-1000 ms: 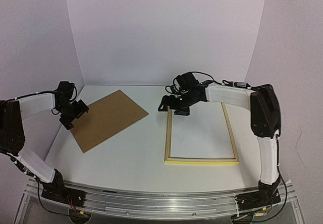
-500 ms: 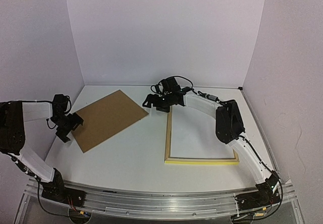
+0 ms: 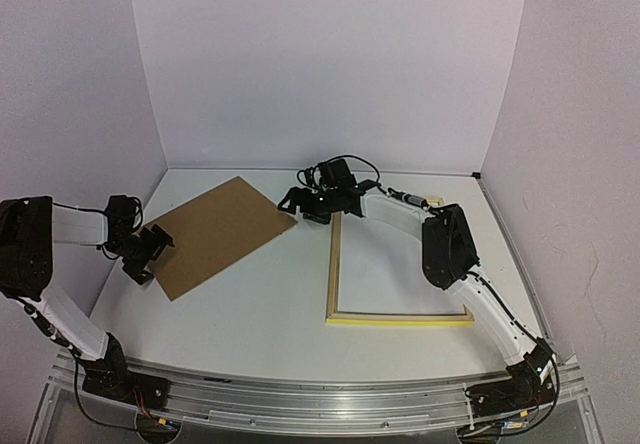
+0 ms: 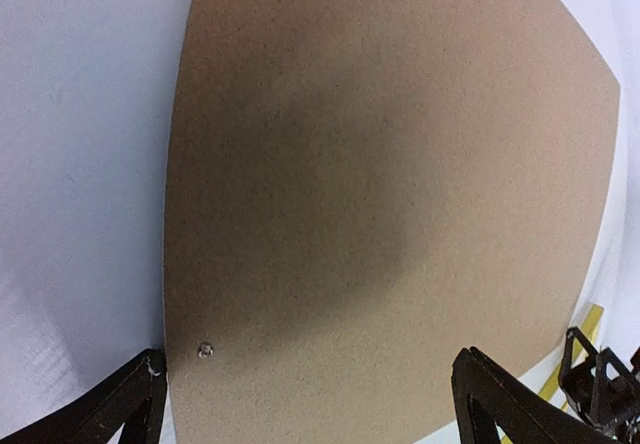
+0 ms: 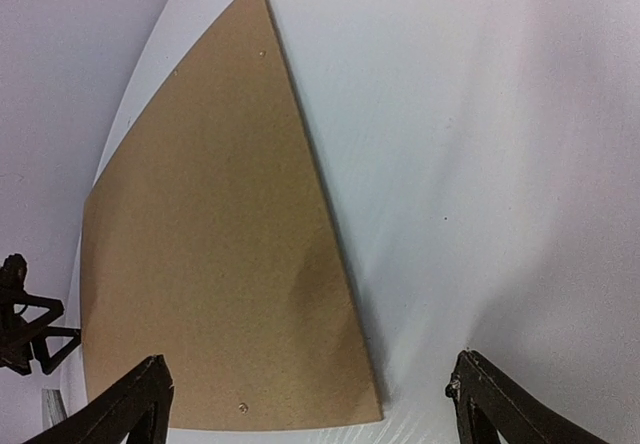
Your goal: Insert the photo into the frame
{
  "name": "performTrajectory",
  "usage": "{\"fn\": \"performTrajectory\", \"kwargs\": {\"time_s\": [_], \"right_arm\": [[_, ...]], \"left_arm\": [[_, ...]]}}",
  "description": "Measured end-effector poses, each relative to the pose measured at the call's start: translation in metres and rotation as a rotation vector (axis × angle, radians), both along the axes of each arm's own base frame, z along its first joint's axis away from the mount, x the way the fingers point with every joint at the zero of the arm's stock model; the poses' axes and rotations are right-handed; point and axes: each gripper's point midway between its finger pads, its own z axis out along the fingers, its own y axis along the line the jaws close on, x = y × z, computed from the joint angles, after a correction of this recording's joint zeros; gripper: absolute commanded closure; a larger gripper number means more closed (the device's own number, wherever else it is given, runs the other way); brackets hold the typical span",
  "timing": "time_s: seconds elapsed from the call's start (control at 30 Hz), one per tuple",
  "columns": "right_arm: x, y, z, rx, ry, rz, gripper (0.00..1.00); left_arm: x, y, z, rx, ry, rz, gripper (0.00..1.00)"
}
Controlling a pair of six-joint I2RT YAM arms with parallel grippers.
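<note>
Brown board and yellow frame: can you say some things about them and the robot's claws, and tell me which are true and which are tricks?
1. The brown board lies flat on the table, left of the frame. True.
2. The left gripper is squeezing the brown board. False: its fingers are wide open by the board's near corner and hold nothing.
3. The frame's near edge is yellow. True.
4. The brown board sits inside the frame. False: it lies beside the frame, with bare table between them.
5. The right gripper is open. True.
</note>
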Motion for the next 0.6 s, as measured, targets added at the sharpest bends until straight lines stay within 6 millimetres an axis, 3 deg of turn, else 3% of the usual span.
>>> {"fn": "performTrajectory", "kwargs": {"time_s": [0.23, 0.6], "right_arm": [[-0.004, 0.005, 0.001, 0.029, 0.005, 0.037, 0.1], [0.0, 0.003, -0.003, 0.093, -0.013, 0.07, 0.22]], "left_arm": [[-0.029, -0.048, 0.003, -0.091, -0.031, -0.1, 0.0], [-0.035, -0.053, 0.003, -0.097, -0.035, -0.099, 0.01]]}}
